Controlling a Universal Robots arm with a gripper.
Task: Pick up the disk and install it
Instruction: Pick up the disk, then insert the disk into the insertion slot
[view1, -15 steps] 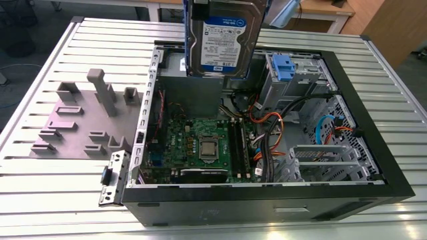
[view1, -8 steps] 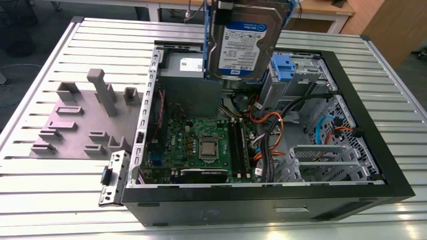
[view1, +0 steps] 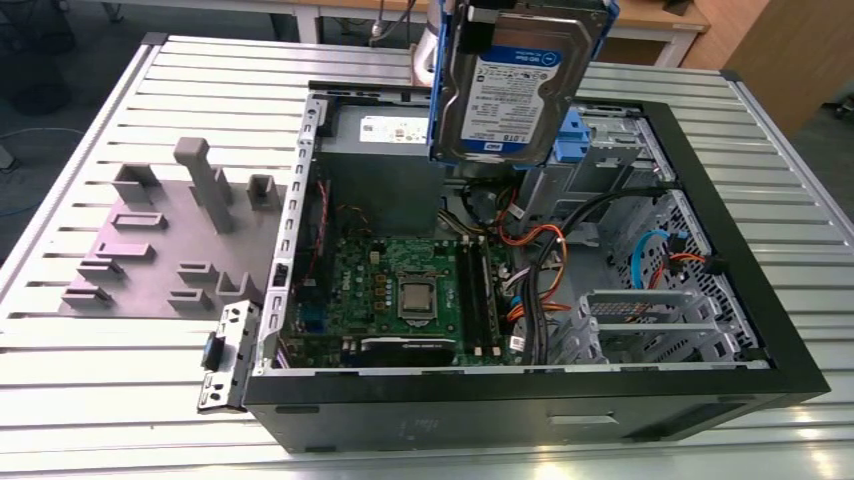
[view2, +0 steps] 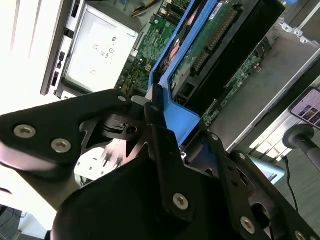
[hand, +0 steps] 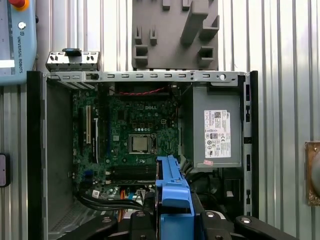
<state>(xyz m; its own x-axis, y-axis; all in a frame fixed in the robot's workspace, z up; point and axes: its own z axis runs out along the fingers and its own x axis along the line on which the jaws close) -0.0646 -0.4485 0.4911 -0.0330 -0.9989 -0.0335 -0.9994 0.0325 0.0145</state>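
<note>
The disk (view1: 514, 95), a silver hard drive with a white-and-blue label in a bright blue bracket, hangs upright in the air over the back part of the open computer case (view1: 787, 345). It is clear of the case's parts. In the second wrist view my gripper (view2: 152, 115) is shut on the blue bracket (view2: 175, 112) at the disk's edge, with the drive's green circuit board (view2: 215, 37) facing the camera. The first wrist view looks straight down into the case, with the bracket (hand: 172, 192) clamped between my black fingers (hand: 142, 222).
Inside the case lie the green motherboard (view1: 400, 290), a grey power-supply box (hand: 217, 132) with a white sticker, orange and black cables (view1: 541, 250) and a metal drive cage (view1: 647, 320). A grey fixture plate (view1: 174, 240) with upright blocks sits on the slatted table at the exterior view's left.
</note>
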